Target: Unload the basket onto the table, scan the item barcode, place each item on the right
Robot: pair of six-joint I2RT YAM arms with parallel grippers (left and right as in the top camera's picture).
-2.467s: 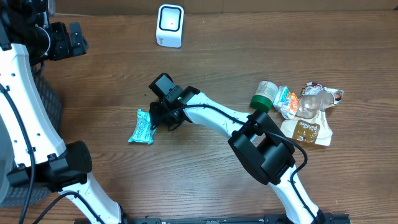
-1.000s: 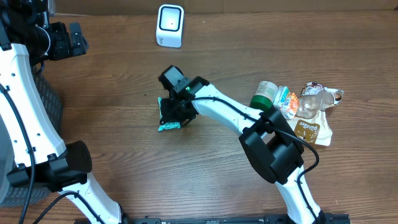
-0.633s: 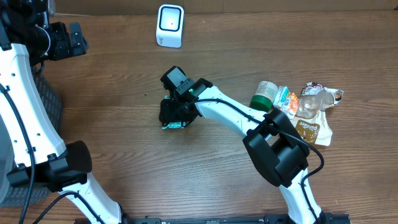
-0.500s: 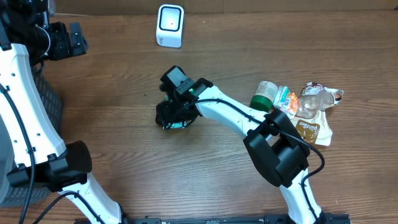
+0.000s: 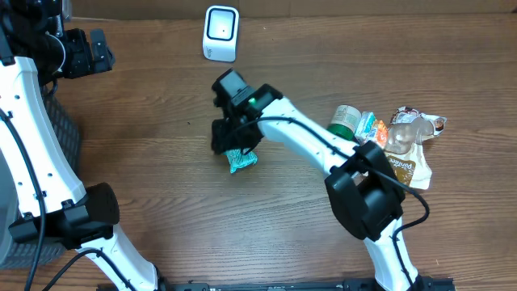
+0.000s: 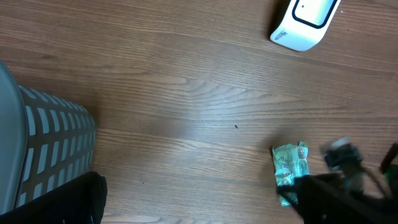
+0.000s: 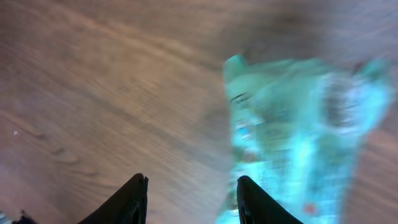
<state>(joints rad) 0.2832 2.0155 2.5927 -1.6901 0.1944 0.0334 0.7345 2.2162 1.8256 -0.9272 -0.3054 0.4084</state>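
The crumpled teal foil packet [image 5: 241,160] lies on the wooden surface [image 5: 161,202], well apart from the white box-shaped barcode scanner [image 5: 220,33] at the far edge. The right fingers [image 7: 129,200] hover just over it, spread apart with part of it between them, gripping nothing. The left fingers [image 5: 98,50] stand wide apart and empty. To my eye nothing is scanned yet: the packet needs picking up and showing to the scanner.

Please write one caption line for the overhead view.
Right gripper over a crumpled teal packet; white scanner at the table's far edge.
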